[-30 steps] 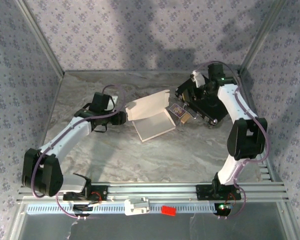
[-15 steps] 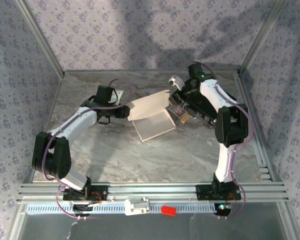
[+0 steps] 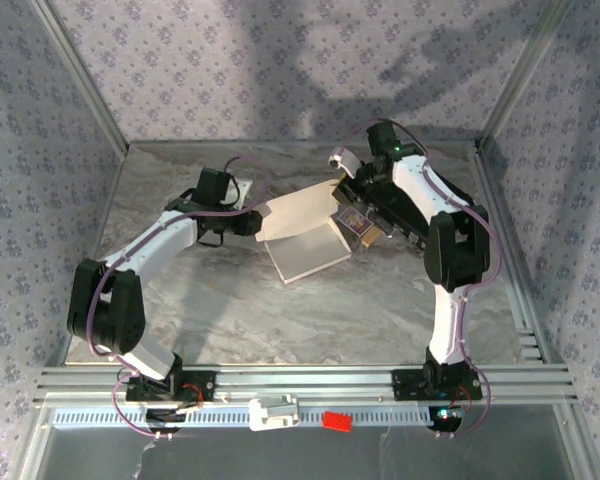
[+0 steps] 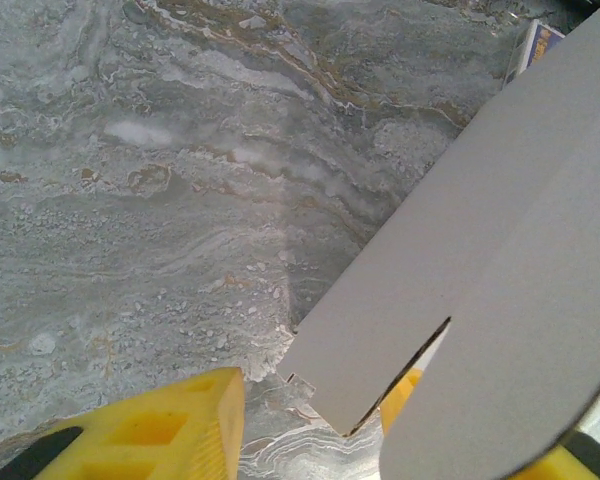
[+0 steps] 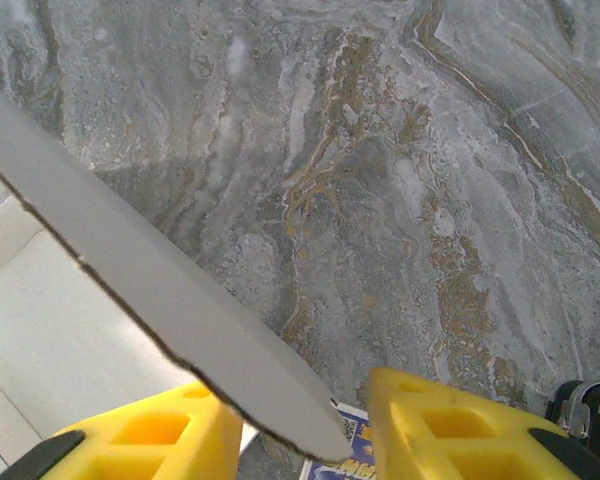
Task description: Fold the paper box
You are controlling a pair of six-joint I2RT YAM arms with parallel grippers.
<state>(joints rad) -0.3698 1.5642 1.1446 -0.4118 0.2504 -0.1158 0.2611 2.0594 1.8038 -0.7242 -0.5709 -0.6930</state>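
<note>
The white paper box lies mid-table, its base flat and a long flap raised behind it. My left gripper stands open at the flap's left end. In the left wrist view the notched paper corner sits between the yellow fingers and hides most of the right one. My right gripper is open at the flap's right end. The right wrist view has the flap's edge running down between the fingers, its tip in the gap.
A black case lies partly under the right arm. Beside it, next to the box's right side, is a small tan and purple packet, its printed corner below the right gripper. Patterned walls enclose the table.
The right arm swung left from over the black case to the flap's right end. The left arm pushed further in to the flap's left end.
</note>
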